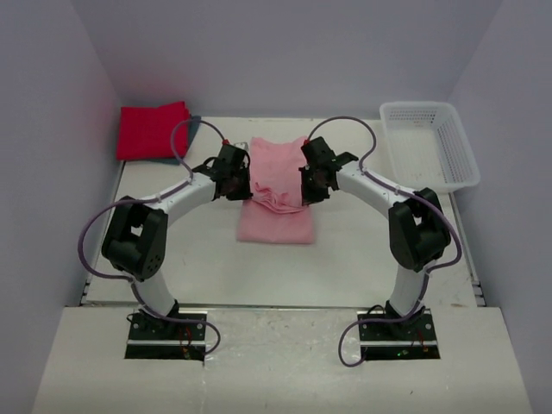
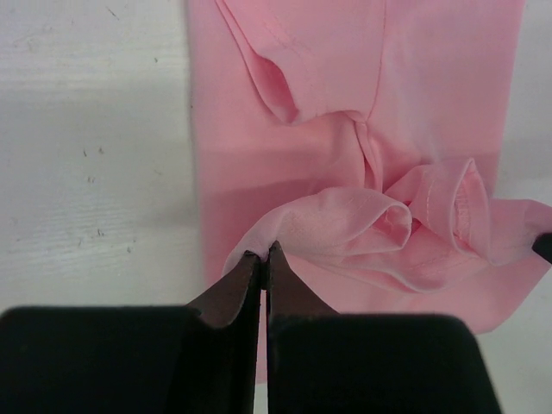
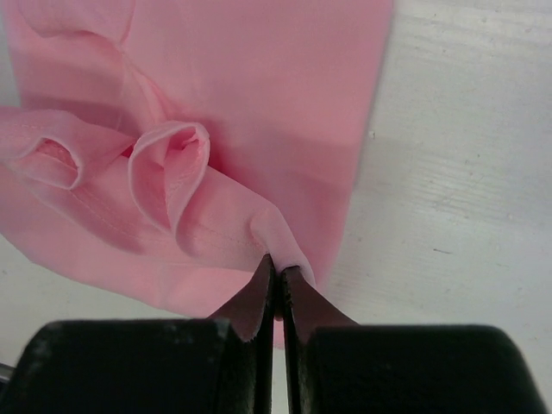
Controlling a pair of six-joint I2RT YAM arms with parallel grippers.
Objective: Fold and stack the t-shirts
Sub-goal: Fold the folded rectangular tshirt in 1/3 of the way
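Left gripper (image 2: 263, 252) and right gripper (image 3: 278, 263) are both pinched fully closed, each on a bit of the pale pink t-shirt (image 1: 278, 220). That shirt lies in the middle of the table (image 1: 362, 259), between the two arms, folded into a long narrow strip that runs away from the bases. Its near end lies flat and smooth. Partway along, the cloth is lifted and bunched into soft rolls and loops, with a stitched hem curling open among them. From the left wrist view, the two dark fingertips meet with only a sliver of cloth between them, holding a raised fold at the strip's left edge. The right wrist view shows the same on the opposite edge, where the pinched fabric rises in a small peak above the flat layer beneath. The held edges sit a little above the table, and the cloth sags between them. A crimson-red t-shirt (image 1: 152, 129) lies folded at the far left corner, on top of a dark teal t-shirt (image 1: 195, 125) of which only an edge shows. A white mesh basket (image 1: 448, 164) stands at the far right, well apart from the pink shirt.
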